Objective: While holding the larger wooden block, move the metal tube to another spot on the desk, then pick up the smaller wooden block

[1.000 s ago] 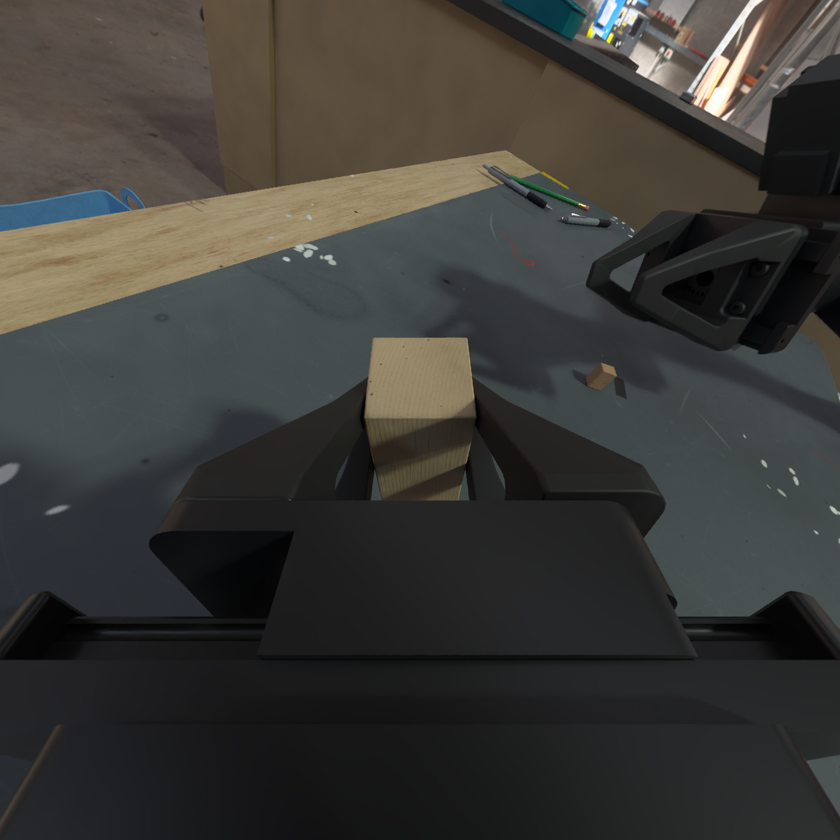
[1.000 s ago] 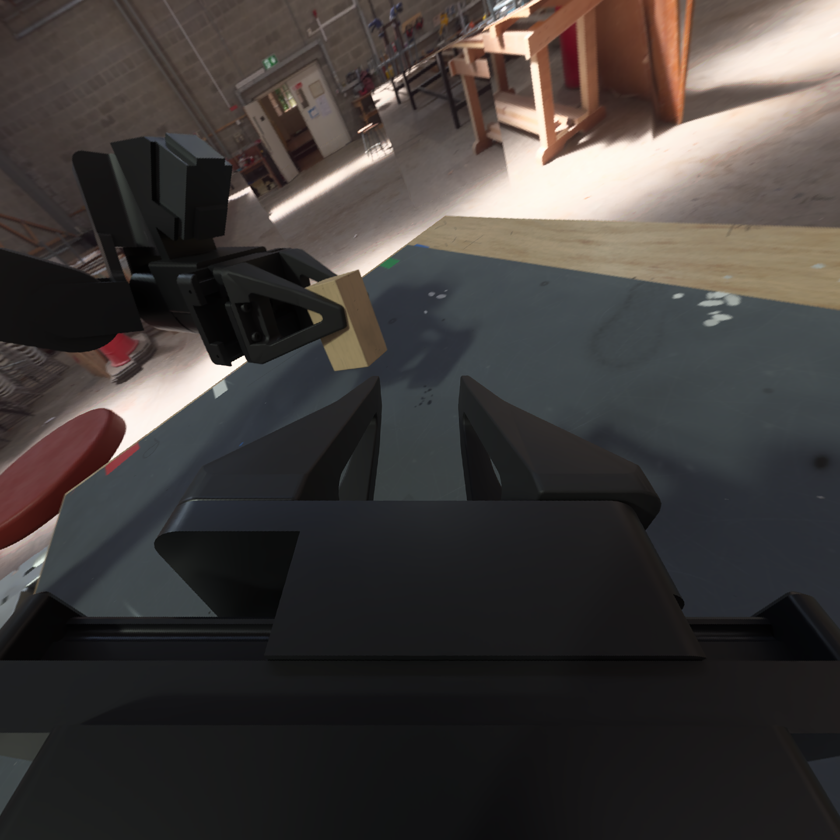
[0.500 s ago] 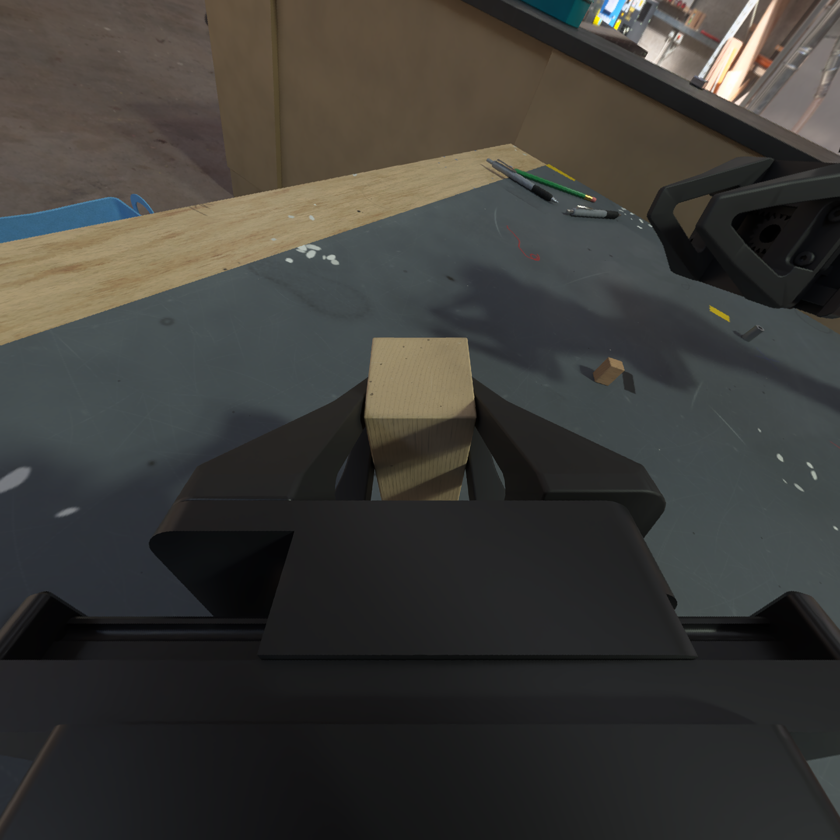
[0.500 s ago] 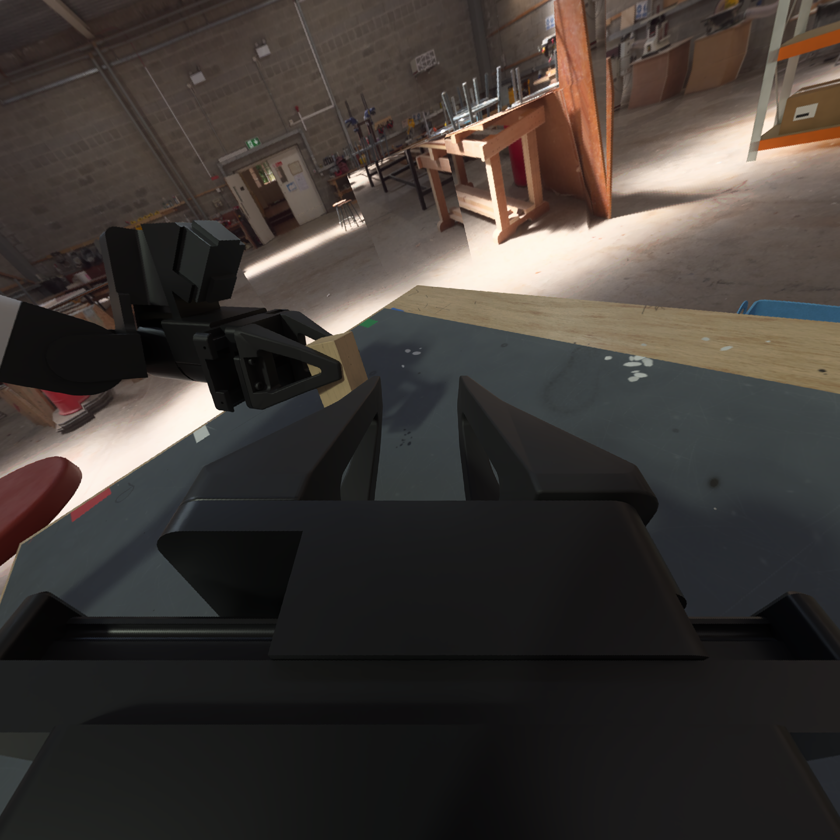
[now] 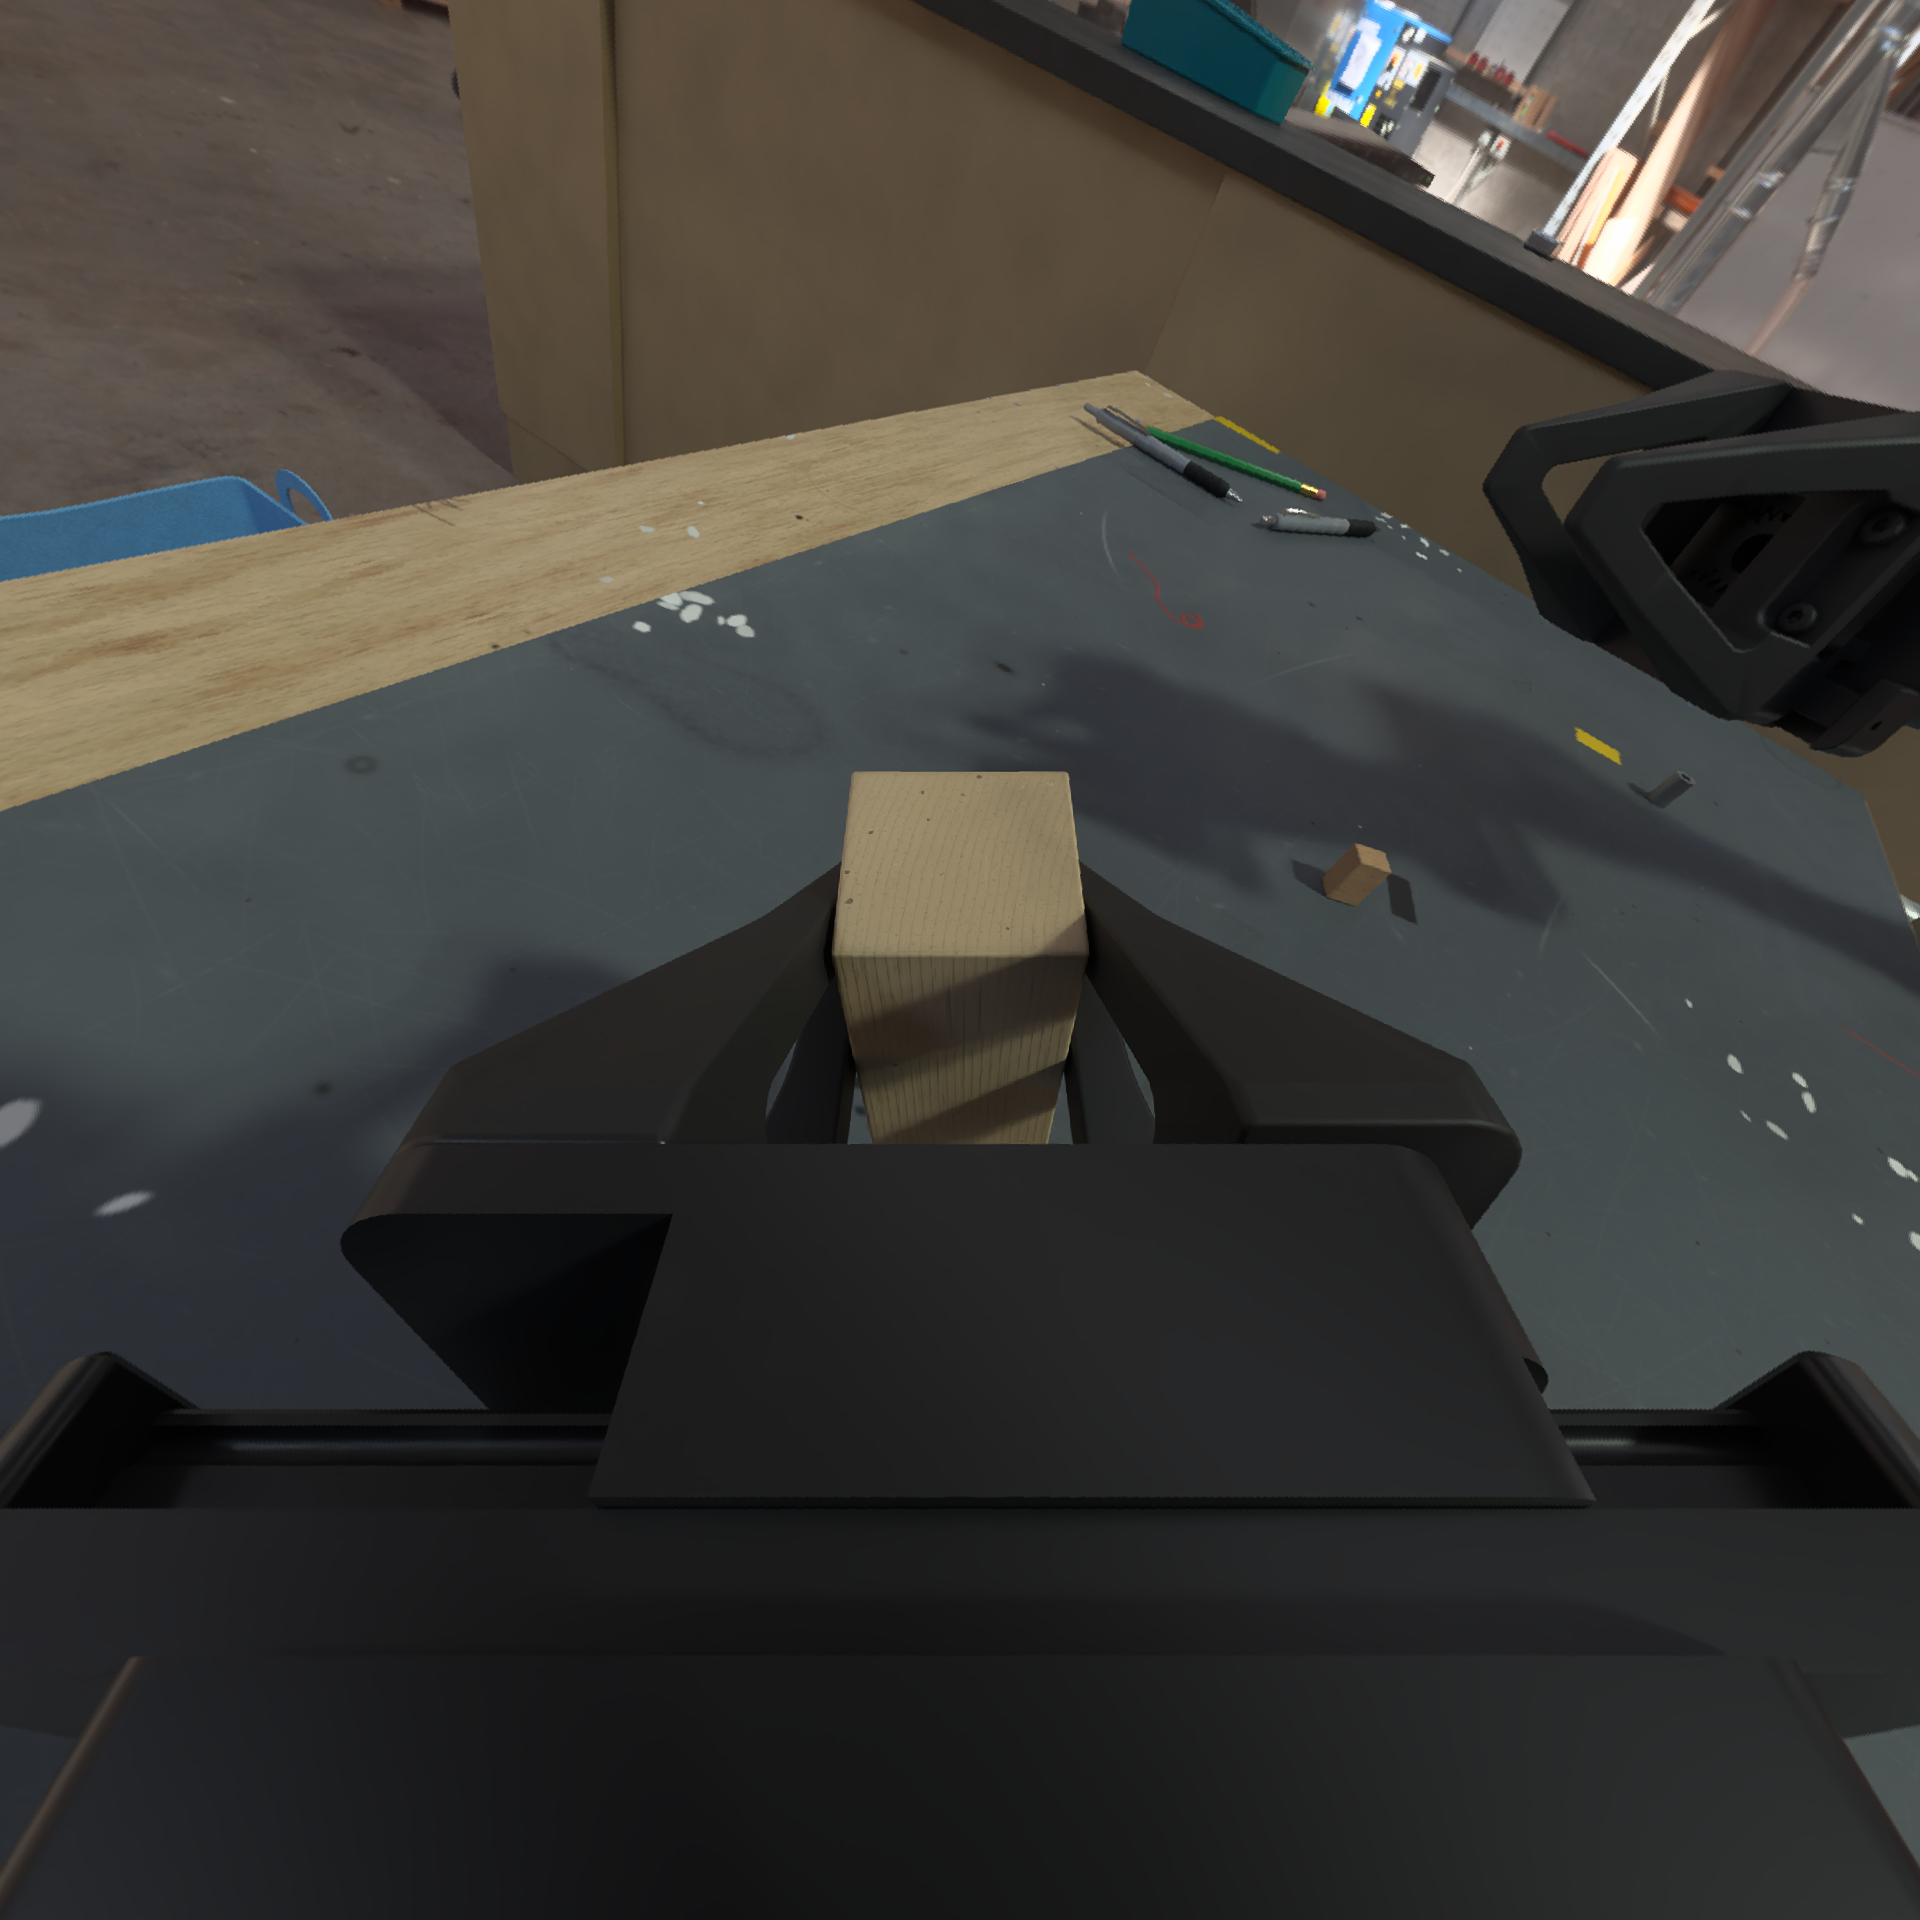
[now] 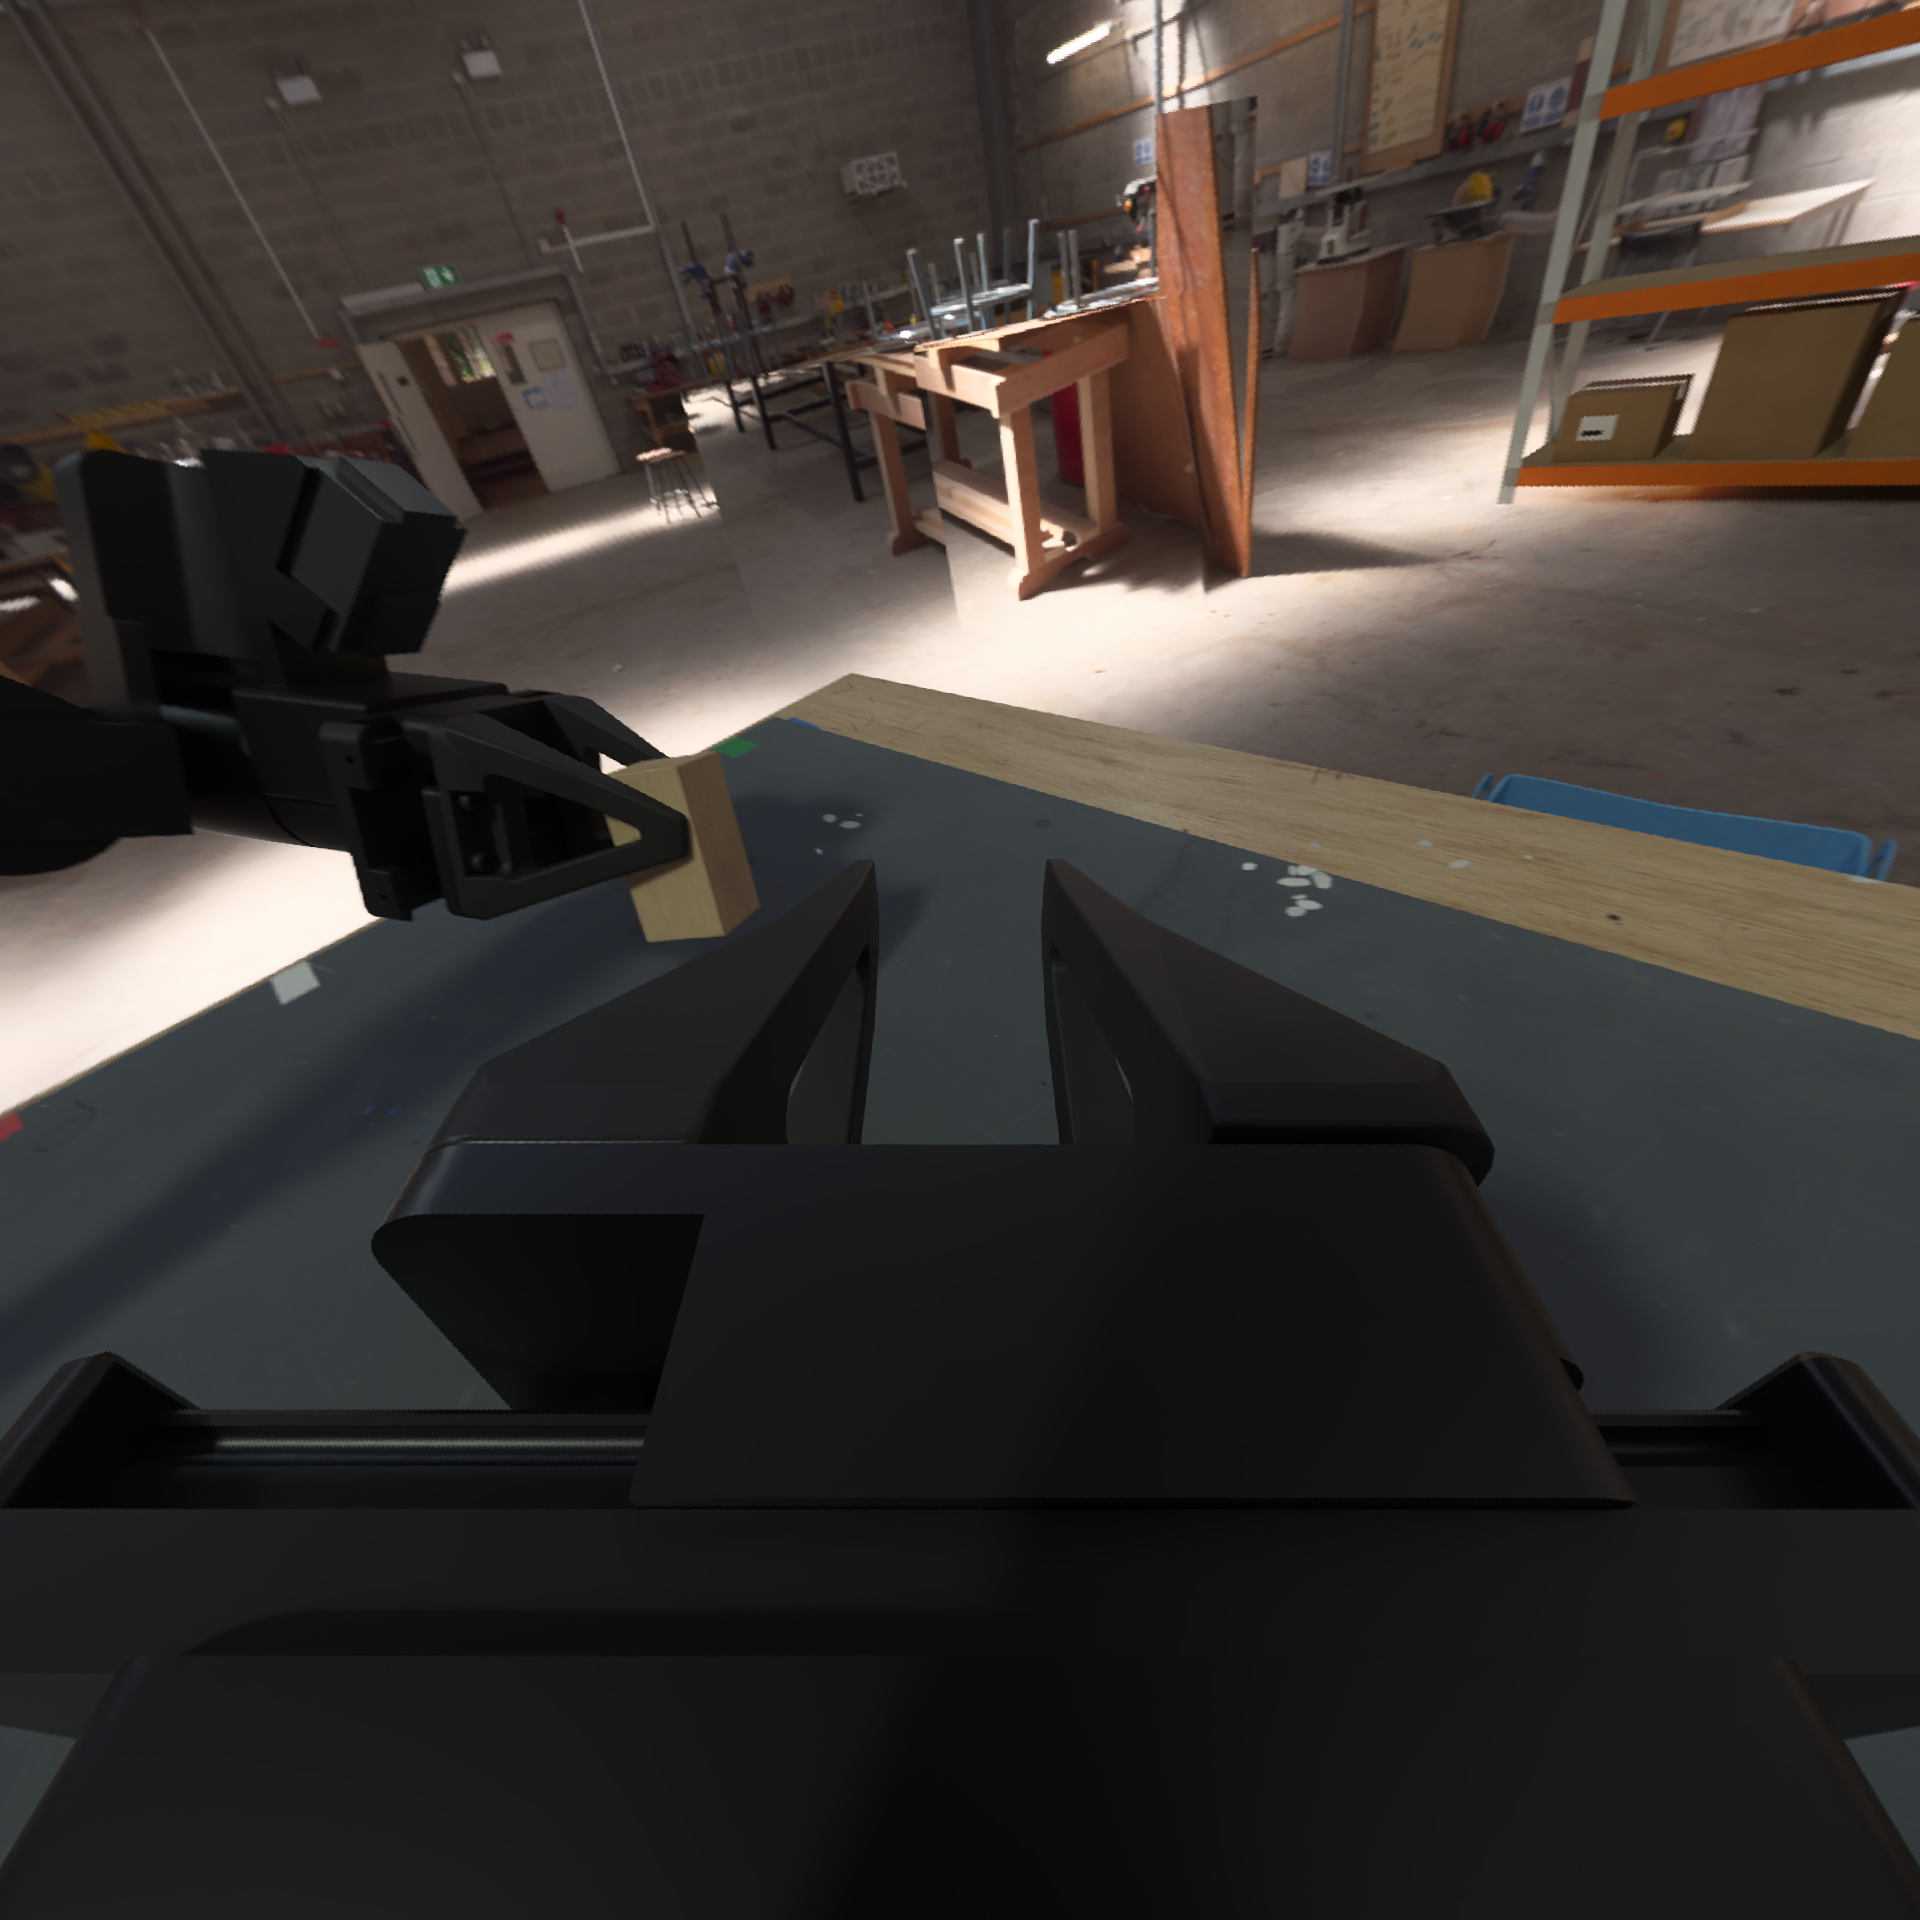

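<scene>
A workshop lies beyond my grey table (image 5: 520, 935). My left claw (image 5: 958, 914) clamps the larger wooden block (image 5: 958, 904), its lower end hidden. My right claw (image 6: 961, 883) hangs apart, empty. Far right lie the smaller wooden block (image 5: 1356, 873) and the tiny, hard-to-read metal tube (image 5: 1670, 787)

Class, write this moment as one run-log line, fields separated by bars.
left gripper: shut on larger wooden block, raised | right gripper: open, empty | metal tube: on desk | smaller wooden block: on desk
</scene>
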